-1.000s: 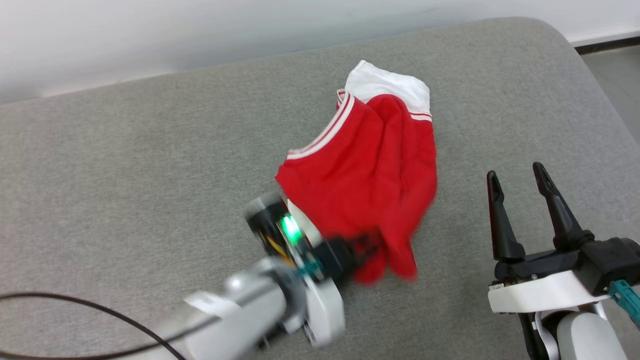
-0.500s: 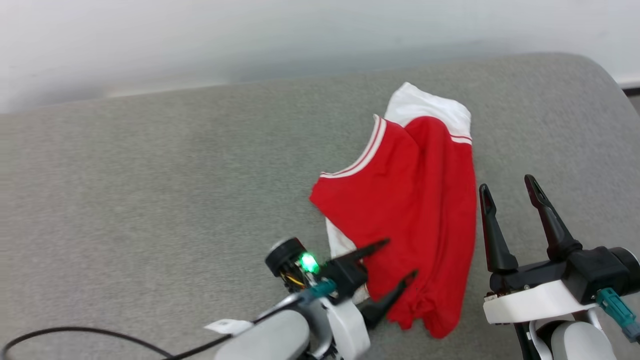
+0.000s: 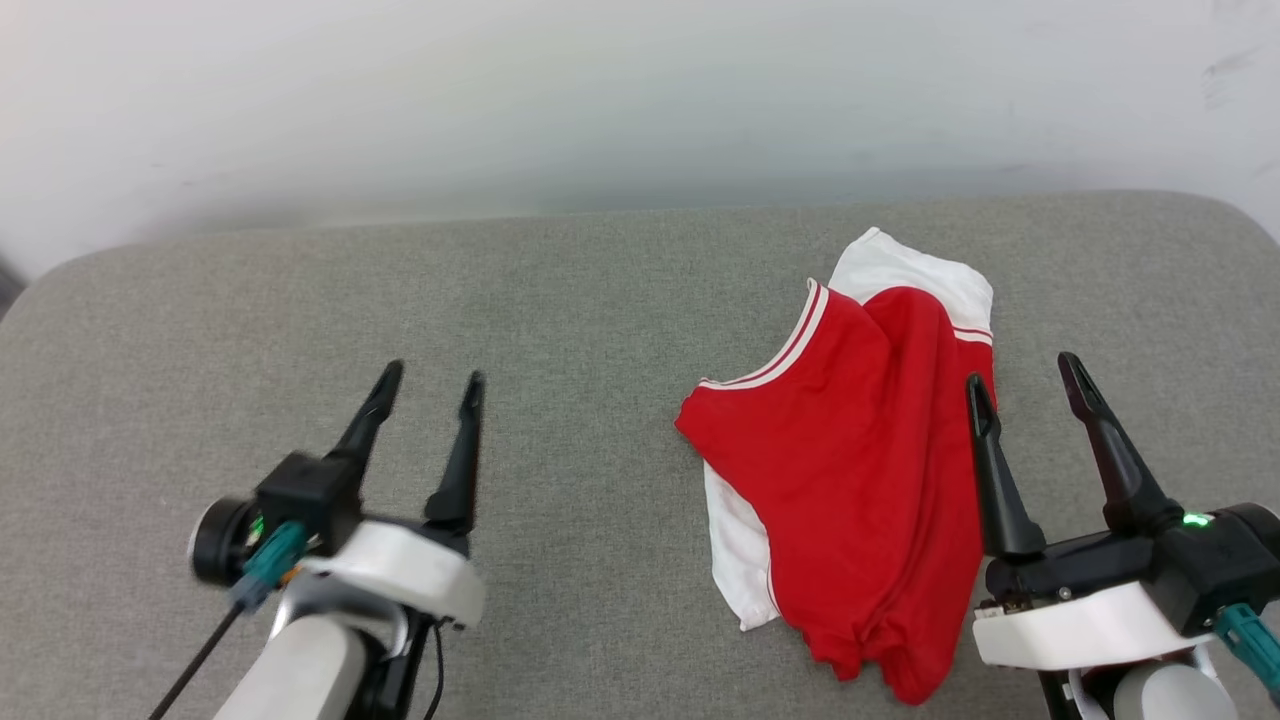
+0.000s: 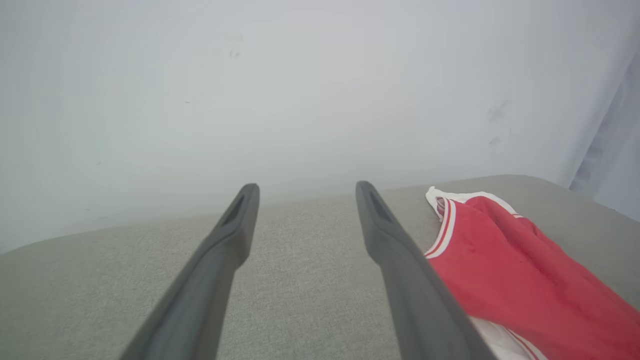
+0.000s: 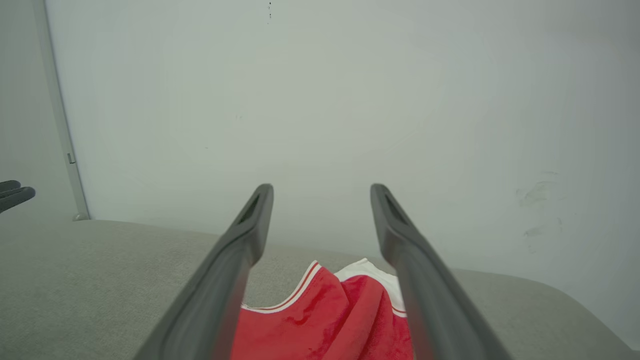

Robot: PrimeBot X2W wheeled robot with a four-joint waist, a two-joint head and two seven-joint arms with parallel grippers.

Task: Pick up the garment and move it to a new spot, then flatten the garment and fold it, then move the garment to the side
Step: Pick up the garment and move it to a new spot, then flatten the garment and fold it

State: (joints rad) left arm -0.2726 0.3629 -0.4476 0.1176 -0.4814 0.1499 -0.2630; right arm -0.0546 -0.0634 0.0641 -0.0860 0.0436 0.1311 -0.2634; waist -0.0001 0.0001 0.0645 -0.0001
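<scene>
The garment (image 3: 860,470) lies crumpled on the right half of the grey cushion (image 3: 560,330): red fabric with white sleeves and red-and-white striped trim, no lettering showing. It appears at the right of the left wrist view as the garment (image 4: 510,280) and low between the fingers in the right wrist view as the garment (image 5: 325,320). My left gripper (image 3: 430,378) stands open at the lower left, well apart from the cloth, nothing in it. My right gripper (image 3: 1025,373) is open at the lower right, its left finger over the garment's right edge.
A pale wall (image 3: 600,100) runs behind the cushion's far edge. The cushion's rounded right end (image 3: 1235,225) lies close to the garment. A black cable (image 3: 190,665) trails from my left wrist. The left gripper's fingertips (image 5: 12,192) show at the left edge of the right wrist view.
My left gripper let go of the garment's lower edge, opened and drew back to the left. The garment settled on the cushion. The head camera tilted and shifted; the right gripper rose a little and stayed open.
</scene>
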